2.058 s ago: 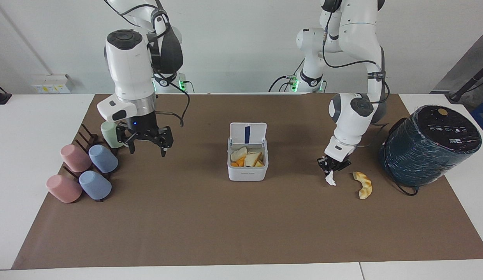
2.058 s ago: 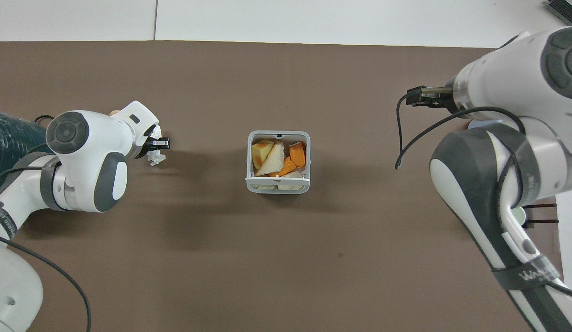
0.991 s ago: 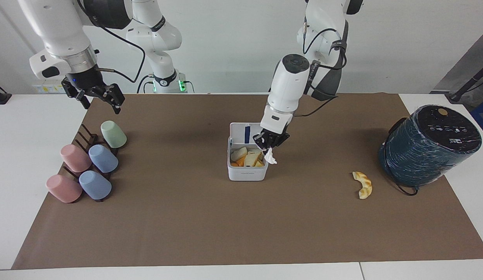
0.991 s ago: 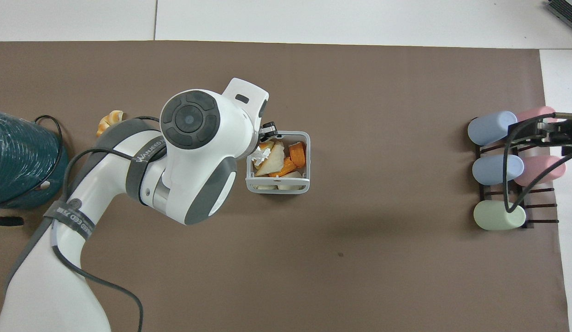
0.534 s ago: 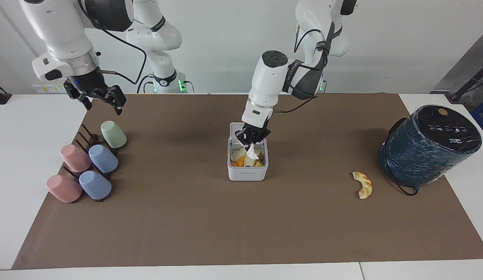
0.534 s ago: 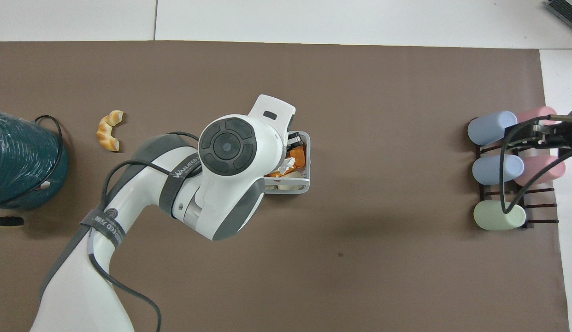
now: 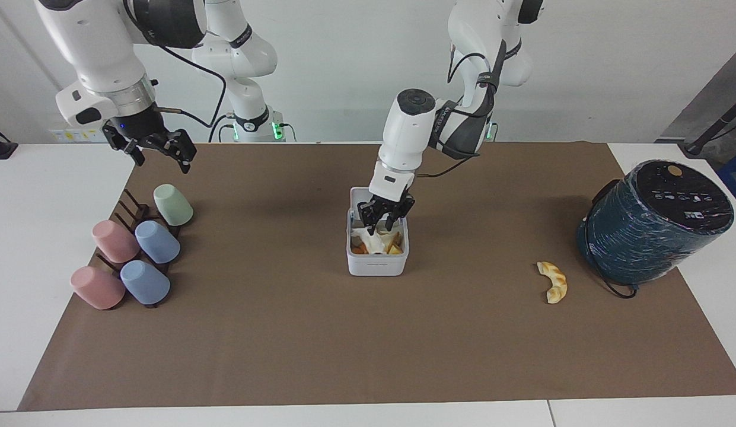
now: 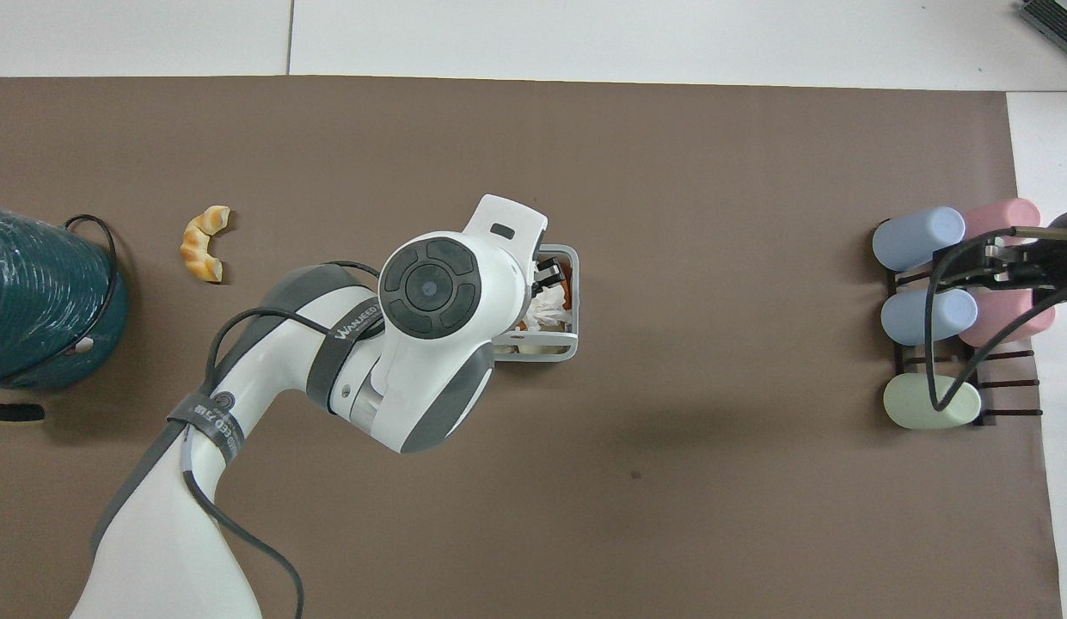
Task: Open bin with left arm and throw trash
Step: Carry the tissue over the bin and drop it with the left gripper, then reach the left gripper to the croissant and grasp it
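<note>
Left gripper (image 7: 384, 221): over open bin (image 7: 377, 264), fingers spread to drop tissue (image 7: 372, 242) inside.
Right gripper (image 7: 159, 150): waited above cups (image 7: 158, 241), fingers spread, empty.

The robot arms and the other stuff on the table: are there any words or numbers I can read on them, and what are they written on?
"WANJEED": on the grey band around the left arm, overhead view; the last letters are unsure.
Small print on a lower band of the same arm: too small to read.
Small white signs and an orange dot on top of the dark teal cylinder: too small to read.
Small mark on the front of the bin: too blurred to read.
</note>
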Robot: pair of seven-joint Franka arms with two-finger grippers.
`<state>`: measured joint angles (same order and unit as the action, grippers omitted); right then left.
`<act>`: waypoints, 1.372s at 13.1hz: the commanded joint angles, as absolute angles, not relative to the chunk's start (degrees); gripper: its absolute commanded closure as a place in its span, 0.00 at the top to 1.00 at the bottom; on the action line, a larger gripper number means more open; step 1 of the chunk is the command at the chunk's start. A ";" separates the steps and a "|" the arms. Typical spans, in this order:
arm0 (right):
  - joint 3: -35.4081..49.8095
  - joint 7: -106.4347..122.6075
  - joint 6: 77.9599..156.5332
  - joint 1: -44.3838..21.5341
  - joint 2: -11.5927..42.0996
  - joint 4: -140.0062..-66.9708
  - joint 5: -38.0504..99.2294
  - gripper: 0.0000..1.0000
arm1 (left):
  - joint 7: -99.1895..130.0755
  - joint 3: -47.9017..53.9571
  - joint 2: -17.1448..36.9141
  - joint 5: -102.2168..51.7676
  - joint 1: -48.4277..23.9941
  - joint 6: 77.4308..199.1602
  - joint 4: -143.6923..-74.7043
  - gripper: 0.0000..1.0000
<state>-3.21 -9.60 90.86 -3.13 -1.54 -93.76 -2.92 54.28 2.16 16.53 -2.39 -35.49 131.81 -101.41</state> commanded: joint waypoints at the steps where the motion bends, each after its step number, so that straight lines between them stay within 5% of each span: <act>1: -2.64 -8.44 89.48 -2.72 -3.34 -94.49 0.17 1.00 | 54.49 1.06 15.82 -2.55 -35.69 129.66 -99.68 1.00; 4: -2.72 -8.44 89.38 -2.72 -3.34 -94.30 0.35 1.00 | 51.35 0.88 16.08 -0.02 -30.35 122.10 -94.32 1.00; 11: -2.55 -8.35 90.09 -2.90 -3.43 -94.83 -1.05 1.00 | 7.17 0.88 15.91 0.53 -7.67 124.09 -95.89 1.00; 18: -2.64 -8.00 89.91 -2.55 -3.43 -94.75 -0.18 1.00 | -7.19 0.62 21.61 0.62 -0.79 139.91 -102.22 1.00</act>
<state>-2.88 -9.60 89.95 -3.10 -2.57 -93.83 -0.97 -4.93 0.13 19.16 -0.12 -1.27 136.19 -101.76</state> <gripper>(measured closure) 0.000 0.000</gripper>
